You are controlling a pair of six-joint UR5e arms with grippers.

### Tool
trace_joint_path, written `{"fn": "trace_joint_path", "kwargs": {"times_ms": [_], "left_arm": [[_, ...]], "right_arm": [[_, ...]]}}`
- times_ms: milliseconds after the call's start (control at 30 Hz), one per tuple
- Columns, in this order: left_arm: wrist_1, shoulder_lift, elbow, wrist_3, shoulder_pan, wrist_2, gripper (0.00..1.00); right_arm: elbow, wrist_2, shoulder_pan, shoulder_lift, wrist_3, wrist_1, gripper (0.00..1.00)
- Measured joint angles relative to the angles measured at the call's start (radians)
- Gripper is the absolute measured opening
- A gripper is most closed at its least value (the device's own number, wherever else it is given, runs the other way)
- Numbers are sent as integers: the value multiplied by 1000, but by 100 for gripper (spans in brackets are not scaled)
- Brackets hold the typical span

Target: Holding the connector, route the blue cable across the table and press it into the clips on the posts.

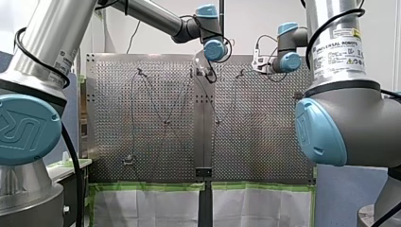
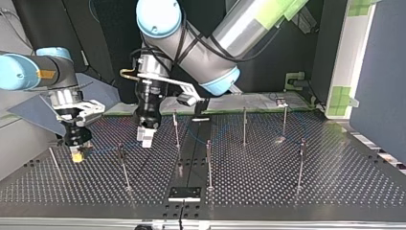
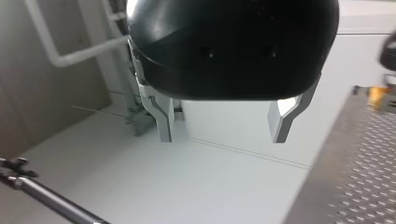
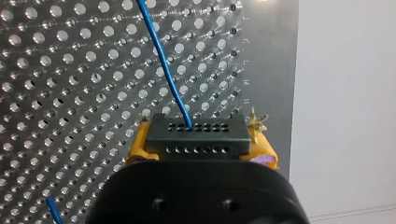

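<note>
My right gripper (image 4: 198,128) is shut with its yellow pads (image 4: 140,144) on the black connector (image 4: 196,140). The blue cable (image 4: 163,56) runs out of the connector and away over the perforated table (image 4: 56,93). In the top view my right gripper (image 2: 79,154) hangs low over the table at the left, near a short post (image 2: 52,160). My left gripper (image 2: 146,138), black with pale fingers, hovers beside a thin post (image 2: 176,129). Seen from its own wrist, my left gripper (image 3: 223,137) is open with nothing between its fingers (image 3: 163,123).
Several thin clip posts (image 2: 208,163) stand across the table, among them one at the right (image 2: 301,163) and one at the back (image 2: 244,124). A black plate (image 2: 184,193) lies at the table's edge nearest the top view's camera. Green-taped white sheets (image 1: 146,203) hang below the table.
</note>
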Motion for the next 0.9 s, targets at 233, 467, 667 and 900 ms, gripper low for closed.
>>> {"fn": "trace_joint_path", "kwargs": {"times_ms": [233,467,667,900], "left_arm": [[69,69,-69,-25,2,0,100],[140,127,-140,-57,1,0,100],[203,85,-204,-67,2,0,100],[277,59,-277,-71,-6,-35,100]], "right_arm": [[0,7,1,0,-4,1,0],[0,13,1,-1,-8,1,0],[0,13,2,-1,-8,2,0],[0,13,5,-2,-8,3,0]]}}
